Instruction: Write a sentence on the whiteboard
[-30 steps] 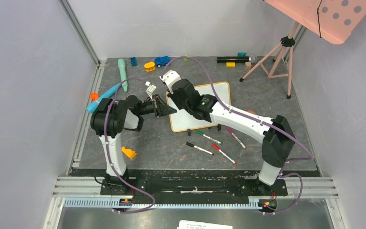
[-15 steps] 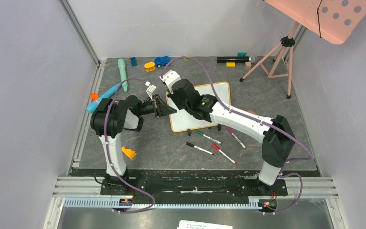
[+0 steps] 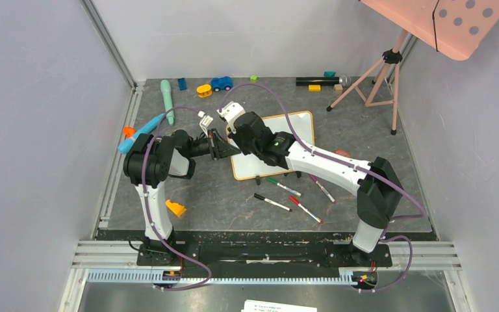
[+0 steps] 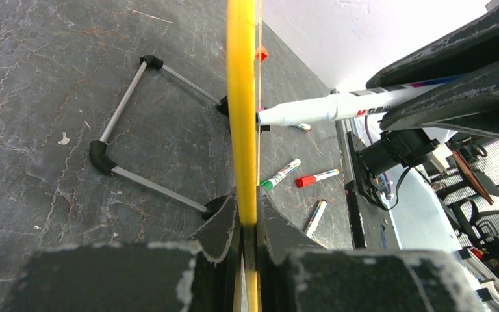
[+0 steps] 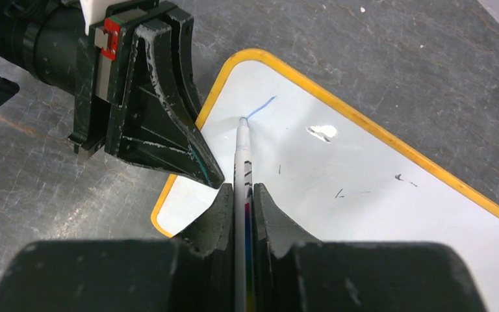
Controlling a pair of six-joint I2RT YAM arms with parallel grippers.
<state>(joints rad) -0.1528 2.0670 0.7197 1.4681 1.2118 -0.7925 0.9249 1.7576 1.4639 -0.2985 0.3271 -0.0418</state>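
Note:
The whiteboard has a yellow-orange frame and stands tilted on its black feet. My left gripper is shut on its left edge, seen edge-on in the left wrist view between my left gripper's jaws. My right gripper is shut on a white marker, whose tip touches the board near its top-left corner. Of the sentence, only a short blue stroke shows by the tip, plus a few faint dark marks. The marker also shows in the left wrist view. From above, my right gripper hangs over the board's left end.
Loose markers lie near the board's front: green, black, red, purple. A pink tripod carries the pink dotted panel at the back right. Toys line the back edge. An orange piece lies by the left arm.
My right wrist has shifted slightly left and nearer with the marker over the board's left end. The left gripper and the board have not moved.

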